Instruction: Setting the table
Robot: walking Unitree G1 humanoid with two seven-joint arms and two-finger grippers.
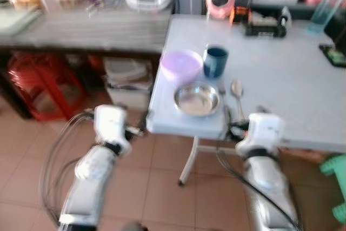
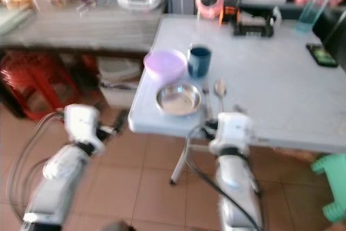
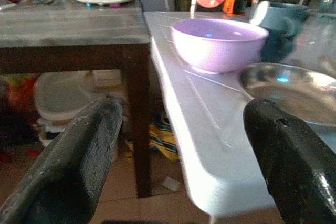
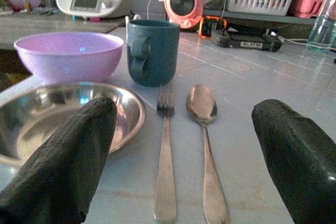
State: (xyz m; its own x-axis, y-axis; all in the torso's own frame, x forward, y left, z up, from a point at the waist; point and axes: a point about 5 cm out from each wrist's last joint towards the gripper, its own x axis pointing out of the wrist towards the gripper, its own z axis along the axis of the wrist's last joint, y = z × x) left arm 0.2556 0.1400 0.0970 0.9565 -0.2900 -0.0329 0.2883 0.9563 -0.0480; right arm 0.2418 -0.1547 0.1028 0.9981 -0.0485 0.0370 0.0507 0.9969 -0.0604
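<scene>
Spreading wide, the right claw (image 4: 184,156) hovers at the desk (image 1: 281,74) edge; fork (image 4: 165,150) and spoon (image 4: 205,140) lie straight ahead between its fingers, handles toward it, heads pointing away at the blue mug (image 4: 152,51). Steel plate (image 4: 63,114) and purple bowl (image 4: 68,53) sit beside. Left claw (image 3: 178,156) gapes off the desk corner

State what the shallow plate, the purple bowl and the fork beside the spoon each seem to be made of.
Plate: probably stainless steel, shiny, mirroring light. Purple bowl: likely plastic, opaque with a soft sheen. Fork: polished metal, silvery and reflective.
</scene>
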